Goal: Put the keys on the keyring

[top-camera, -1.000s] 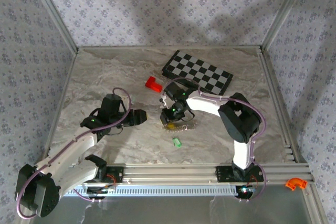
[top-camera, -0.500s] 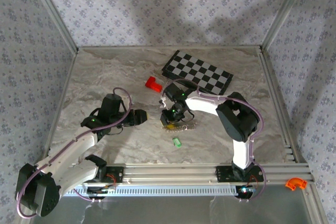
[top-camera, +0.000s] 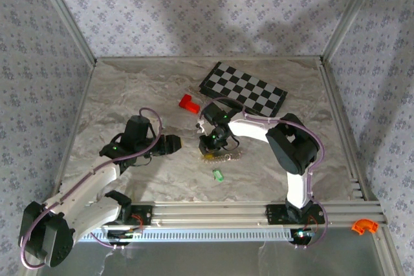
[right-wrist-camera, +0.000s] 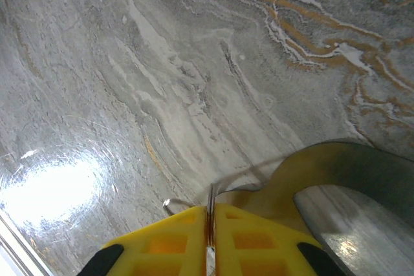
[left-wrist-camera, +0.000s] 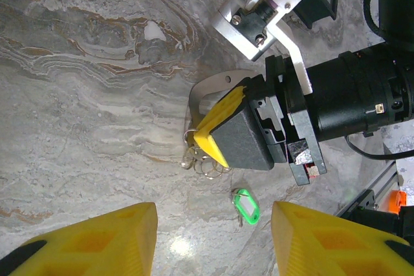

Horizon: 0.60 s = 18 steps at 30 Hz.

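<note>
We note the right gripper (right-wrist-camera: 210,227) pinched tight on the keyring (left-wrist-camera: 202,161) wire, low on the table (top-camera: 129,95); the green key (left-wrist-camera: 246,203) lies loose near it. The left gripper (left-wrist-camera: 213,244) hovers, half open

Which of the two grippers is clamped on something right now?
The right gripper: it is shut on the thin wire of the keyring. The left gripper is open, holding nothing.
</note>
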### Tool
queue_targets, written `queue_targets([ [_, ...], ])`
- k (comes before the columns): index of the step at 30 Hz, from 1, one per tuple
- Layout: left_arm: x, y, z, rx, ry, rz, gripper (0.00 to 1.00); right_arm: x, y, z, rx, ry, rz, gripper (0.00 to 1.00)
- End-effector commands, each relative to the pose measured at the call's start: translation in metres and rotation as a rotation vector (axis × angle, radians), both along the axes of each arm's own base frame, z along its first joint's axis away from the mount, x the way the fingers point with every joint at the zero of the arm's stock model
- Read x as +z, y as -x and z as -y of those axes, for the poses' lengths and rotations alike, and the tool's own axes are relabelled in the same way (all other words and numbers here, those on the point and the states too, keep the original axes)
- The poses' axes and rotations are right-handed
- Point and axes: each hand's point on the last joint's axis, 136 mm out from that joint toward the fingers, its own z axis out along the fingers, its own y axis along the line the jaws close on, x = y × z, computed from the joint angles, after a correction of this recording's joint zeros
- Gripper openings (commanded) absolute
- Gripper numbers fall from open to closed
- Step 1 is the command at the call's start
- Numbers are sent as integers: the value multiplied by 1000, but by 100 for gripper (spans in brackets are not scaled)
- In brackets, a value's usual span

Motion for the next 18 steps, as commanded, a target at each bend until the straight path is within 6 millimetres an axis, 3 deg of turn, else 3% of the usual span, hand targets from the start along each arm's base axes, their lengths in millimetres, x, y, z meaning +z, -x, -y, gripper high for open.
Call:
queue_targets([
  [1, 11, -3, 2, -7, 29, 38, 50, 1, 5, 0, 26, 10, -10, 8],
  [5, 17, -2, 1, -12, 32, 67, 50, 13, 4, 0, 36, -18, 29, 3],
  [10, 41, 0, 2, -33, 60, 144, 50, 39, 6, 2, 71, -82, 125, 0],
  [18, 108, 11, 9, -106, 177, 335, 50, 122, 18, -2, 163, -287, 397, 0],
])
